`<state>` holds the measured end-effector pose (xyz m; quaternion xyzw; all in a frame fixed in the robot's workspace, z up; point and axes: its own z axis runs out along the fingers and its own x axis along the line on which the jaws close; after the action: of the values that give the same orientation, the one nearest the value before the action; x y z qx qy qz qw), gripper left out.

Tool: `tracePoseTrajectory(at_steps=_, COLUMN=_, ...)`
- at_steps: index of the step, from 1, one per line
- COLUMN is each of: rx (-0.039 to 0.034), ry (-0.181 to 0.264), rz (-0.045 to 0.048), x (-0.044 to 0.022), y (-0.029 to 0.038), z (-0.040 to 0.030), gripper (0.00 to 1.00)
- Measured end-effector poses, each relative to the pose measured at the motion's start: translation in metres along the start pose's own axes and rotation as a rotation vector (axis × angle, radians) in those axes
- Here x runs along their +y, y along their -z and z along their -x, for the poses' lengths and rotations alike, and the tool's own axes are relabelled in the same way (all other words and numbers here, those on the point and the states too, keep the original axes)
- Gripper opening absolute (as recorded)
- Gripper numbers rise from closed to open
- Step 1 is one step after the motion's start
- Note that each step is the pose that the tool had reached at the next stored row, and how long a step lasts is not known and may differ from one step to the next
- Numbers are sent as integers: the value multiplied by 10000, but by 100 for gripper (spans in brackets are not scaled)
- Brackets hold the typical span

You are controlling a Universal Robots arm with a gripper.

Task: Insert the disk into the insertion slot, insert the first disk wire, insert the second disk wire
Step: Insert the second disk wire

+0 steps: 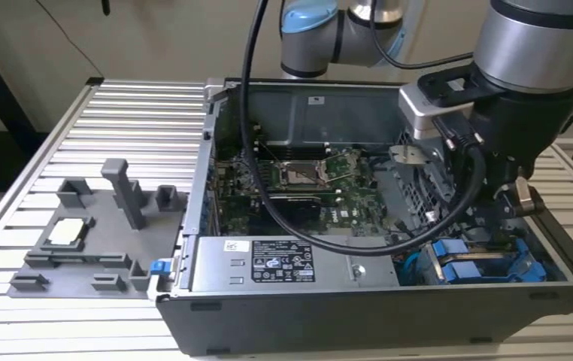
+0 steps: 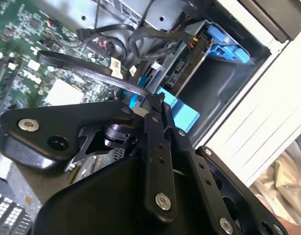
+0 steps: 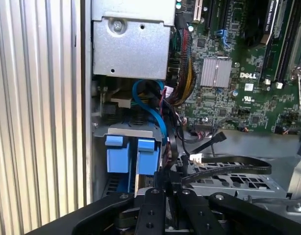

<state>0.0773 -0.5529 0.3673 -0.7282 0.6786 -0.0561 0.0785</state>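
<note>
My arm (image 1: 527, 98) reaches down into the open computer case at its near corner, on the exterior view's right. There the disk's bright blue carrier (image 1: 472, 269) lies in the insertion slot (image 1: 529, 248), and its two blue tabs (image 3: 128, 154) stand side by side. My gripper (image 2: 151, 102) hangs just above those tabs. It also appears in the first wrist view (image 3: 166, 185). Its black fingers (image 2: 158, 147) are pressed together on the end of a flat black disk wire (image 3: 229, 169), which loops away over the metal. A blue wire (image 3: 153, 110) curves down beside the tabs.
The grey power-supply box (image 1: 286, 263) with a white sticker lies beside the slot. The green motherboard (image 1: 307, 180) and a perforated cage (image 3: 238, 183) are close by. My arm's thick black cable (image 1: 266, 150) drapes across the case. A grey fixture (image 1: 96, 233) rests on the slatted table (image 1: 116, 113).
</note>
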Motion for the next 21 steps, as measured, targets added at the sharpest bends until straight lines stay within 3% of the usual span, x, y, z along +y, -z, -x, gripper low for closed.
tracePoseTrajectory(at_steps=1, rx=-145, ry=-28, rz=-8, x=0, y=-1, z=-3, gripper=16)
tracePoseTrajectory(at_steps=2, rx=-219, ry=-44, rz=10, x=-5, y=-2, z=-10, gripper=16)
tracePoseTrajectory(at_steps=3, rx=-232, ry=-50, rz=90, x=-20, y=-4, z=-15, gripper=16)
tracePoseTrajectory(at_steps=7, rx=-266, ry=-75, rz=582, x=-109, y=-23, z=-31, gripper=16)
tracePoseTrajectory(at_steps=11, rx=-292, ry=-96, rz=995, x=-216, y=-43, z=-49, gripper=16)
tracePoseTrajectory(at_steps=17, rx=-316, ry=-113, rz=1369, x=-359, y=-72, z=-74, gripper=16)
tracePoseTrajectory(at_steps=21, rx=-326, ry=-120, rz=1479, x=-411, y=-84, z=-110, gripper=16)
